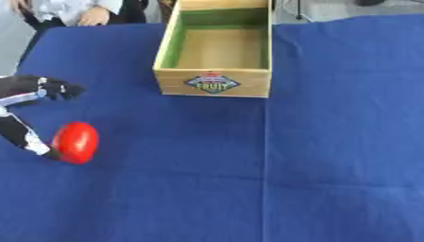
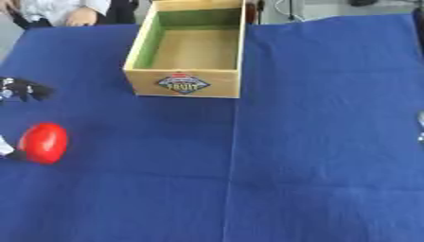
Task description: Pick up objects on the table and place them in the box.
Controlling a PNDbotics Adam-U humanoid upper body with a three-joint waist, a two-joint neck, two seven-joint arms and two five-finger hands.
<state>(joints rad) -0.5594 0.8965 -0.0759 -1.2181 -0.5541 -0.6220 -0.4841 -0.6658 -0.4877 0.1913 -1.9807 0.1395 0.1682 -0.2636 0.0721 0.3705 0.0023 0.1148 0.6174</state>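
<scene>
Red oval object (image 1: 75,142) lies at the left edge, lower-left of frame, on the blue-covered counter (image 1: 331,142). Left hand (image 1: 33,90) is spread wide around it: one dark finger tip touches the object's lower left side, the other fingers sit above it, apart from it. Wooden box (image 1: 214,81) with green inner walls stands upper centre, well apart. Right hand: only a sliver at the right edge, state cannot be told.
</scene>
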